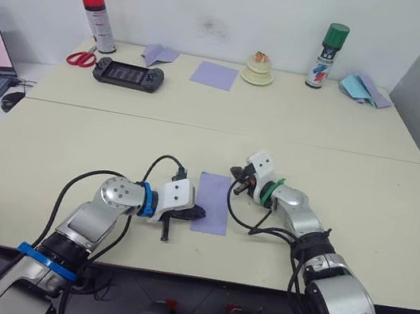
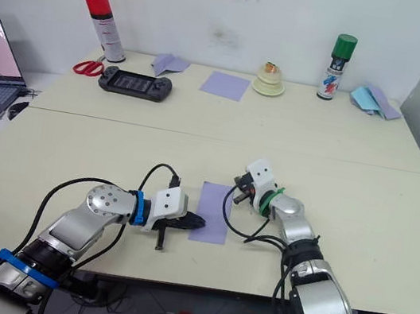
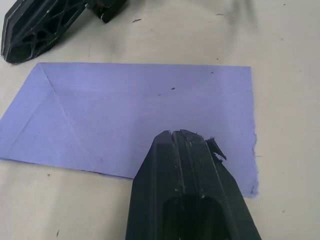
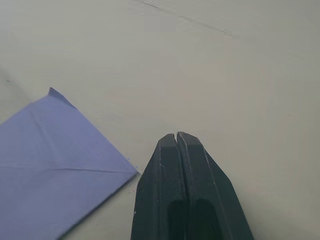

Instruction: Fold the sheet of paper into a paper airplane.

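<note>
Presently, the sheet of paper (image 1: 213, 203) was found flat on the counter (image 1: 74, 150), pinned by the closed left pincer (image 1: 199, 214); the closed right pincer (image 1: 238, 184) stood beside it. Slippage could skew the crease.

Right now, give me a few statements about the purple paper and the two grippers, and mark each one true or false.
1. The sheet of paper lies flat on the table, folded into a narrow rectangle. True.
2. The left gripper is shut, its tip over the paper. True.
3. The right gripper holds a corner of the paper. False: its fingers are shut on nothing, beside the paper's far corner.
4. The paper is already a pointed dart with wings. False: only crease lines show.
5. The scissors lie next to the folded paper. False: they are at the far table edge by the red-capped spray can.
</note>
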Motion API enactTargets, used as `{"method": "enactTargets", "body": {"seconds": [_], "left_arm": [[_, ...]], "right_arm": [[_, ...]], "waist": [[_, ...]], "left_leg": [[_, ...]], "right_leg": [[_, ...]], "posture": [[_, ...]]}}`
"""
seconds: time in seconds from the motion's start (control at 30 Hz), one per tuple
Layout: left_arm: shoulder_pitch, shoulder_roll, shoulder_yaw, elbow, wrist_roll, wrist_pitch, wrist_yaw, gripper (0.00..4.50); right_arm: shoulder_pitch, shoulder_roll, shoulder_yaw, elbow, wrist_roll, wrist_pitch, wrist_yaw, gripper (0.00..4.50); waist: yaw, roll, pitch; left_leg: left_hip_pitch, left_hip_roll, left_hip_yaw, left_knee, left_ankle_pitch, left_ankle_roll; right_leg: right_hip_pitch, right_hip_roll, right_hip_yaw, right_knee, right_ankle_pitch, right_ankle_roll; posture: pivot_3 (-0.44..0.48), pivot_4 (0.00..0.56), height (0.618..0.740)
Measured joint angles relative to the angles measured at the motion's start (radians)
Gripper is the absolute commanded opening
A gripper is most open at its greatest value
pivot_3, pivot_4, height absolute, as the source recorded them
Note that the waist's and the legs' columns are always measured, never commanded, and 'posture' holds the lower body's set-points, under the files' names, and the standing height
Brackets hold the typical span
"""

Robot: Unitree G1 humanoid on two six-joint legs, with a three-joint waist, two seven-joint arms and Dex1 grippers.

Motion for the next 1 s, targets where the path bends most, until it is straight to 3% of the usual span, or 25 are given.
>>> {"method": "enactTargets", "body": {"seconds": [0.27, 0.57, 0.8, 1.0], "left_arm": [[-0.015, -0.012, 0.007, 0.018, 0.000, 0.001, 0.000, 0.00], [-0.016, -0.023, 0.004, 0.023, 0.004, 0.005, 0.006, 0.00], [-0.005, -0.021, 0.005, 0.010, 0.004, 0.020, 0.017, 0.00], [-0.007, -0.023, 0.005, 0.010, 0.004, 0.023, 0.024, 0.00]], "right_arm": [[0.154, -0.016, 0.042, -0.290, 0.054, 0.010, 0.206, 0.02], [0.262, -0.085, 0.174, -0.446, -0.033, 0.078, 0.286, 0.02], [0.411, -0.205, 0.230, -0.725, 0.069, 0.309, 0.491, 0.02], [0.457, -0.262, 0.232, -0.860, 0.118, 0.451, 0.517, 0.02]], "waist": [[-0.002, 0.002, 0.001], [0.002, 0.003, -0.003], [0.002, 0.002, -0.006], [0.002, 0.003, -0.007]], "left_leg": [[0.000, 0.001, -0.001, -0.001, 0.000, 0.000], [0.000, 0.000, -0.002, -0.001, 0.000, 0.000], [0.001, 0.001, -0.003, -0.001, -0.001, 0.002], [0.000, 0.001, -0.003, -0.002, -0.001, 0.002]], "right_leg": [[-0.001, 0.001, -0.001, 0.001, 0.000, 0.001], [0.002, 0.000, -0.001, -0.003, -0.003, 0.004], [0.003, 0.000, -0.002, -0.006, -0.003, 0.005], [0.005, 0.001, -0.003, -0.012, -0.003, 0.005]], "posture": [[0.000, 0.150, 0.740], [0.000, 0.150, 0.740], [0.000, 0.150, 0.740], [0.000, 0.150, 0.740]]}}
